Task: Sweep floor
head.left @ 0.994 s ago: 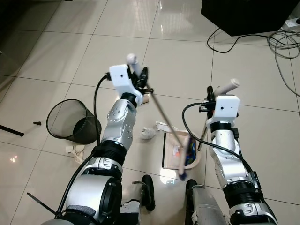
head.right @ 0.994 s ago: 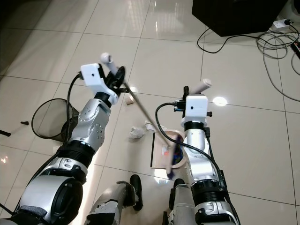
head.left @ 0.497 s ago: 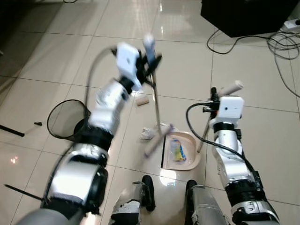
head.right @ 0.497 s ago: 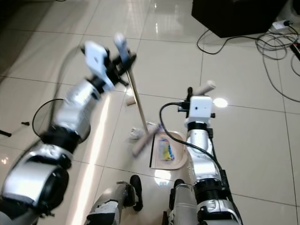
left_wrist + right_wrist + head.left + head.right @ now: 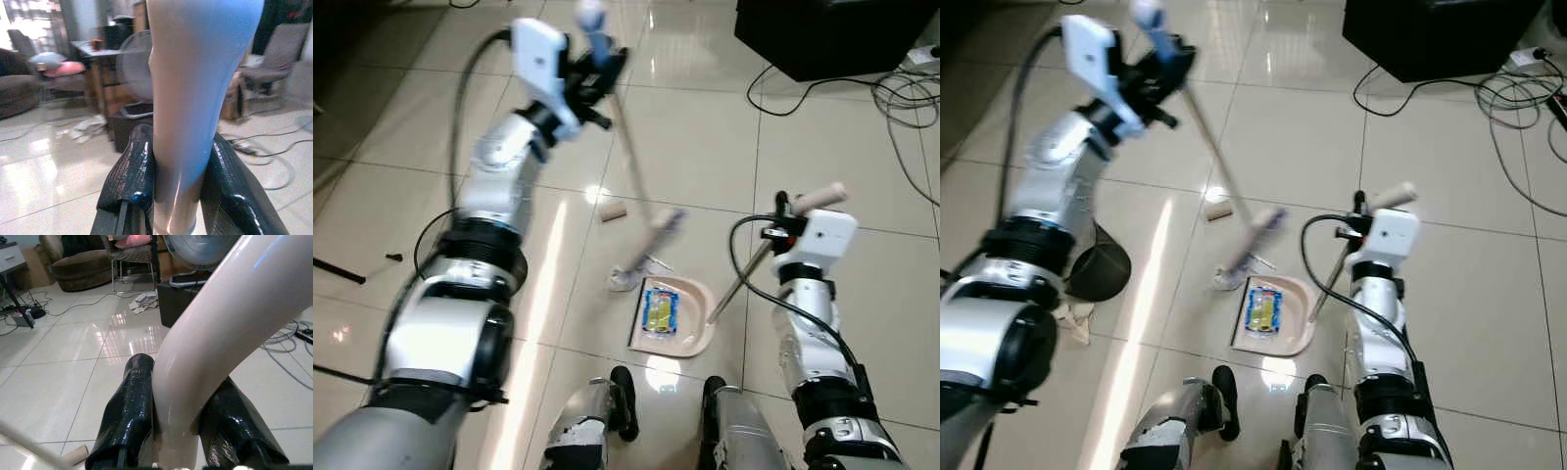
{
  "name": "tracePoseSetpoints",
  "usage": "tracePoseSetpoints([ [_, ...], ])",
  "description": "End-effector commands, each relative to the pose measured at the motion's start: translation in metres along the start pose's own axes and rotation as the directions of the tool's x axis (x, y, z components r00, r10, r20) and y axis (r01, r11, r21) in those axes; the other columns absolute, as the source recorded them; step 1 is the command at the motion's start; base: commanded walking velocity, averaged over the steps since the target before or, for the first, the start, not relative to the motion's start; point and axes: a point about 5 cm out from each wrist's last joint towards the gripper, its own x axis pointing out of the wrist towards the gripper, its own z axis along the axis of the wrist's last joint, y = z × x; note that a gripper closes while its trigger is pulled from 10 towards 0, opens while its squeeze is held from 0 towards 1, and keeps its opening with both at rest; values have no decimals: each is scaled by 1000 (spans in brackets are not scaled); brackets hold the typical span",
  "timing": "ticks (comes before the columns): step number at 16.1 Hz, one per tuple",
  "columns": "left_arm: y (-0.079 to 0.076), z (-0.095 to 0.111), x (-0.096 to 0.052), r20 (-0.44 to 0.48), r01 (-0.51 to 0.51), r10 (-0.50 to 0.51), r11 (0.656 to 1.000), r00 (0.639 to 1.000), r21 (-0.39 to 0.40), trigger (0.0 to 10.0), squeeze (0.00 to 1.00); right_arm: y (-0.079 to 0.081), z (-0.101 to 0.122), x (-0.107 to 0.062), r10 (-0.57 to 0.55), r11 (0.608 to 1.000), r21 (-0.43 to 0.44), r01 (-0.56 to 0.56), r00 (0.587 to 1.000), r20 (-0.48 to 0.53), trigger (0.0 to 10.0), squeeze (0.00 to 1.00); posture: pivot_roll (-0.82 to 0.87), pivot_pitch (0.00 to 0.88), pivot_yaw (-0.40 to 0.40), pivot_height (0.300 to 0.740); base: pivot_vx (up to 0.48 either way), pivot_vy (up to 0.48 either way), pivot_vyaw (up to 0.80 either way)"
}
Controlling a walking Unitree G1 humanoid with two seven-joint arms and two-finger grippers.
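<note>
The broom (image 5: 646, 230), clamped in the left gripper (image 5: 176, 196), has been swung out past the paper (image 5: 625, 279) (dustpan (image 5: 680, 323) handle clamped by the right gripper (image 5: 176, 431)), ready for another sweep.

Bright glare on glossy tiles (image 5: 597, 194); left arm (image 5: 499, 166) blurred, probably motion.

- Your landmark is the dustpan (image 5: 690, 318), on the floor just ahead of the robot's feet.
- A packet (image 5: 658, 309) lies in it.
- The broom head (image 5: 661, 228) sits just beyond it; crumpled paper (image 5: 623, 280) to its left.
- The cardboard tube (image 5: 612, 211) lies farther ahead-left.
- The bin (image 5: 1097, 266) stands well left.
</note>
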Motion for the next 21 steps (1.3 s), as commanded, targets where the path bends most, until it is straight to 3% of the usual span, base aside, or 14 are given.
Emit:
tracePoseSetpoints([
  [1,9,11,0,40,-29,27,999,999,39,10000,0,1,-9,-7,7,999,36,-5,999,-36,10000,0,99,223,138,740,0,0,0],
  [2,20,17,-5,39,-64,63,997,997,38,10000,0,-6,-6,-9,9,1000,29,-8,1000,-22,10000,0,92,220,141,740,0,0,0],
  [4,25,14,-13,18,-77,76,996,997,37,10000,0,-10,-3,-10,5,999,37,-5,1000,-9,10000,0,66,209,149,740,0,0,0],
  [6,28,-5,-30,-42,-115,116,993,992,20,10000,0,-16,10,-11,2,998,56,-4,999,32,10000,0,41,189,154,740,0,0,0],
  [11,34,-25,-70,-76,-229,241,964,968,133,10000,0,-38,62,-19,-33,996,87,23,993,117,10000,0,-11,127,134,740,0,0,0],
  [14,43,-28,-85,-89,-286,303,945,949,160,10000,0,-48,73,-25,-58,995,84,49,992,115,10000,0,-15,103,126,740,0,0,0],
  [16,39,-37,-92,-137,-291,309,947,941,139,10000,0,-53,83,-19,-93,990,115,81,991,97,10000,0,-8,103,121,740,0,0,0],
  [17,31,-51,-103,-220,-279,301,952,928,126,10000,0,-54,103,-10,-102,989,117,87,987,125,10000,0,-7,88,119,740,0,0,0],
  [19,19,-67,-125,-280,-314,334,942,900,114,10000,0,-59,130,0,-145,980,160,119,975,166,10000,0,-7,77,122,740,0,0,0],
  [21,8,-77,-142,-332,-328,343,939,879,102,10000,0,-53,152,6,-109,984,161,75,971,212,10000,0,-15,74,120,740,0,0,0],
])
